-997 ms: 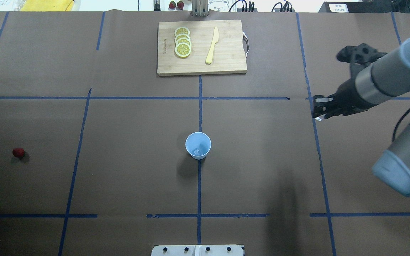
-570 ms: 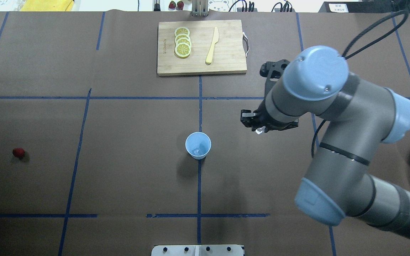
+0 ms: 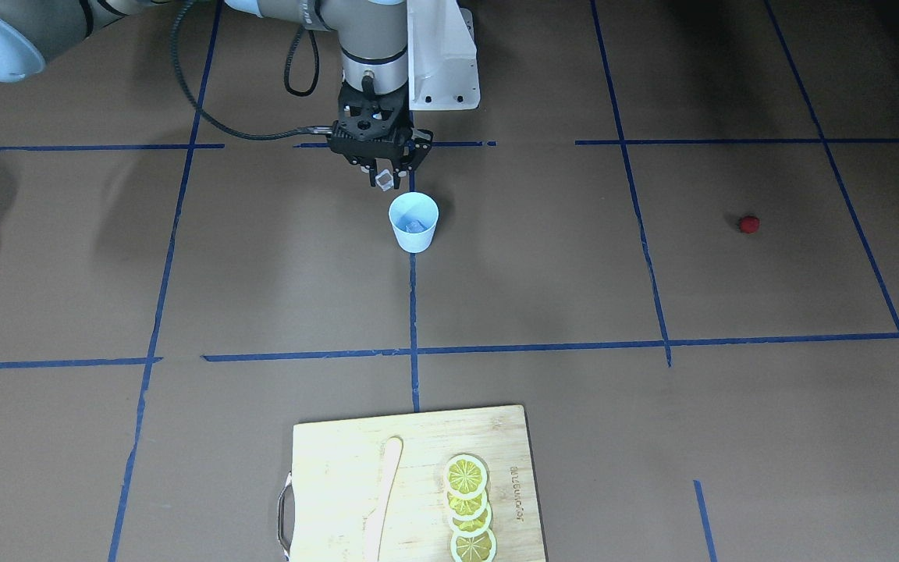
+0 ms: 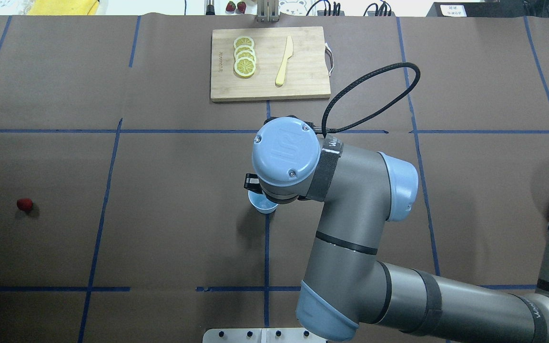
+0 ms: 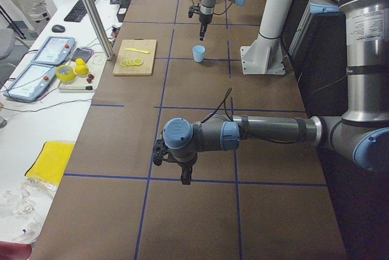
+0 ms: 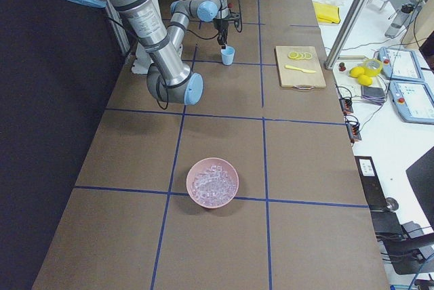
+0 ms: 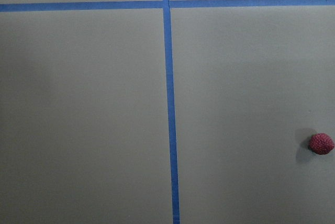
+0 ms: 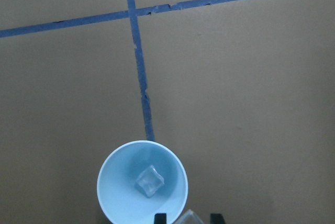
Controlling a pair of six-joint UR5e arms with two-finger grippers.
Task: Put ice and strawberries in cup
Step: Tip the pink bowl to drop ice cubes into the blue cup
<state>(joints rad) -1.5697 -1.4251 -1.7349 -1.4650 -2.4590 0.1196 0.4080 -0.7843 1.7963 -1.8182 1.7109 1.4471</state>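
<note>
**A:** What do you have on the right arm?

**B:** I see the right gripper (image 3: 384,179) hanging just above the cup (image 3: 413,222), toward the cup's robot side. Its jaws are narrowed onto an ice cube (image 3: 384,180), which is pinched between the two fingertips near the rim.

**A:** And the cup itself?

**B:** It's upright on the desk (image 3: 574,297), on a blue tape line. A second ice cube (image 8: 149,180) lies on its bottom.

**A:** The strawberry?

**B:** I see the strawberry (image 4: 25,205) alone on the desk, well apart from the cup, toward the robot's left.

**A:** Left arm?

**B:** The left gripper (image 5: 184,178) is far from the cup, high over the desk. I can't tell whether its jaws are wide or narrow. Its wrist view shows the strawberry at one edge.

**A:** Anything else?

**B:** Beyond the cup, away from the robot, there's a cutting board (image 3: 332,468) with lemon slices (image 3: 469,511). A pink bowl (image 6: 212,203) of ice sits well off to the cup's other side.
</note>
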